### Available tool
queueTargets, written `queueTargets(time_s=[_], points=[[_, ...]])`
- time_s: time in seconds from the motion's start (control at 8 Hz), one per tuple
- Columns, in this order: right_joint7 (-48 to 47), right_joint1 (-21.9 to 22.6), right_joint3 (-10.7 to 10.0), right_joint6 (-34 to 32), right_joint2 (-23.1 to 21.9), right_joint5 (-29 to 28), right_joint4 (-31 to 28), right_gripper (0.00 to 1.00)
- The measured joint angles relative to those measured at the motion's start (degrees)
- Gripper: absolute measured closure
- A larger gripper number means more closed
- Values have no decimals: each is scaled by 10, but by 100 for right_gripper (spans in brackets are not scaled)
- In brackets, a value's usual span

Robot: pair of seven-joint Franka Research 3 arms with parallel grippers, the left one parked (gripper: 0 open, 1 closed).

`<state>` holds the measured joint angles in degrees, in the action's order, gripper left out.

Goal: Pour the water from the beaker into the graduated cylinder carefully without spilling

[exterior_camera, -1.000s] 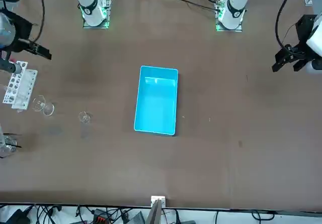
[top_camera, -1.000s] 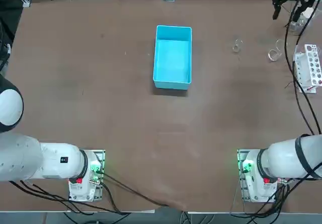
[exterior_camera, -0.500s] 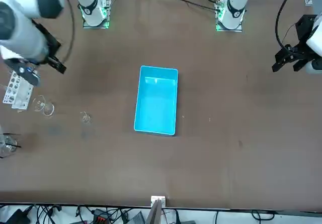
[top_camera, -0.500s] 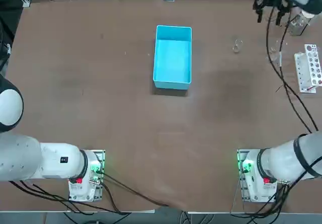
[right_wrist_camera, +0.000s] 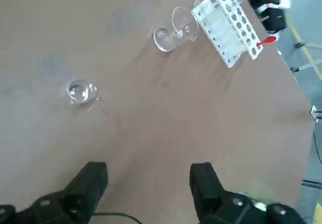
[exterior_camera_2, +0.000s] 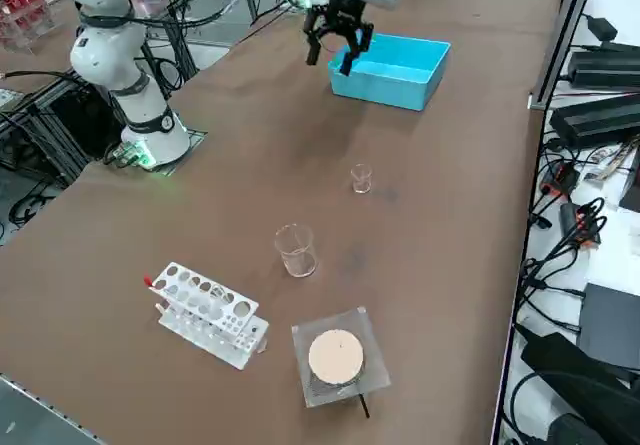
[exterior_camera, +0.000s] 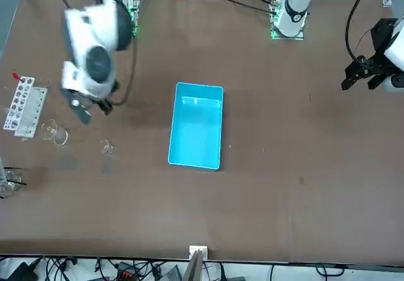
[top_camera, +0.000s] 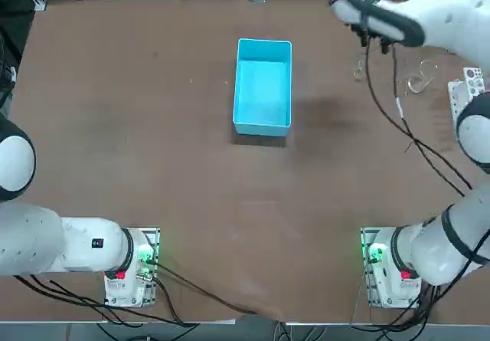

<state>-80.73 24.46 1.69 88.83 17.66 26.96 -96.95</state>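
The beaker (top_camera: 360, 70) is a tiny clear glass standing on the brown table, right of the blue bin; it also shows as the beaker (exterior_camera: 106, 146), (exterior_camera_2: 361, 178), (right_wrist_camera: 79, 90). The graduated cylinder (top_camera: 417, 80) is a taller clear vessel further right, next to the white rack, seen again as the cylinder (exterior_camera: 53, 134), (exterior_camera_2: 296, 249), (right_wrist_camera: 173, 30). My right gripper (top_camera: 374, 42) hangs open and empty well above the table, on the far side of the beaker and clear of both vessels. It is the same gripper (exterior_camera: 89, 110), (exterior_camera_2: 332, 50), (right_wrist_camera: 147, 173).
A blue bin (top_camera: 263, 86) sits at mid-table. A white holed rack (exterior_camera_2: 205, 315) and a white-topped glass flask (exterior_camera_2: 335, 360) stand near the right edge, beyond the cylinder. Cables trail from my arm over the right part of the table.
My right arm has swung in from the table's far right corner toward the middle. The gripper now hovers near the beaker; the glassware has not moved.
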Motion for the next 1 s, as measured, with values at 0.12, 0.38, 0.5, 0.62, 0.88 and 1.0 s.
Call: queueTargets(time_s=[0.12,0.38,0.5,0.62,0.88,1.0], points=[[-78,22,0,19,36,33,-1,1],[-233,49,0,58,117,118,-1,1],[-298,55,0,71,157,158,0,1],[-355,57,-1,81,193,188,2,1],[-452,57,-7,87,234,231,6,1],[-498,56,-11,87,249,254,7,1]])
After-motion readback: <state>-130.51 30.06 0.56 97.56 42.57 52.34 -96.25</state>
